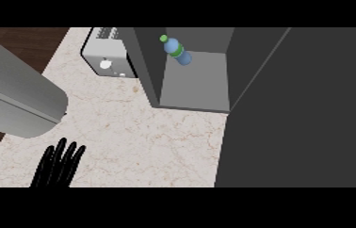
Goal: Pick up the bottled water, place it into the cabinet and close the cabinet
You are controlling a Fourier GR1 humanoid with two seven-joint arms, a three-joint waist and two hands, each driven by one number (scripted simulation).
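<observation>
I see the open cabinet door [292, 114] beyond the open counter right of the fingers of my left hand [59, 165]. Open counter [139, 128] runs ahead of them to the cabinet [149, 67], with the toaster [104, 52] just left of it. The bottled water [176, 50] sits tilted inside, at the back. My fingers are straight and slightly spread, holding nothing.

Left hand [58, 165] — palm off the lower edge; toaster [106, 52] partly off the upper edge.

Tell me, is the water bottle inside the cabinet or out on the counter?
Inside. The bottled water sits within the grey walls of the cabinet, not on the marble counter. The cabinet door stands open.
</observation>
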